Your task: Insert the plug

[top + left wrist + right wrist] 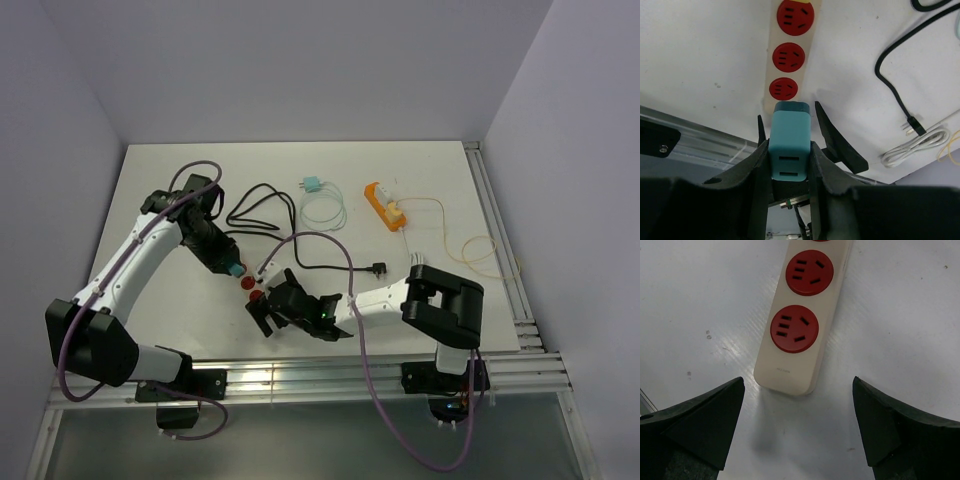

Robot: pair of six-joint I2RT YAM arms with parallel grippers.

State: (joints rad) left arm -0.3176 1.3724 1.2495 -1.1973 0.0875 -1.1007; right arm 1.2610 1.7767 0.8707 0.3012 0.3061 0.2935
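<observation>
My left gripper (pixel 789 120) is shut on a teal plug (pixel 789 142), gripping its two flat sides. The plug's dark front end hangs just short of the nearest red socket (pixel 783 89) of a cream power strip (pixel 771 30). From above, the teal plug (pixel 233 268) sits at the left gripper (pixel 229 262), right beside the strip (pixel 263 272). My right gripper (pixel 797 410) is open, its fingers (pixel 705 415) on either side of bare table just off the strip's rounded end (pixel 787 377). It touches nothing. In the top view the right gripper (pixel 266 308) lies below the strip.
A black cable (pixel 262 210) loops behind the strip and ends in a loose black plug (pixel 379 267). A second teal plug with a pale cord (pixel 312 186) and an orange power strip (pixel 385 206) with a thin yellow cord (pixel 480 250) lie at the back. Metal rails (pixel 505 260) line the right edge.
</observation>
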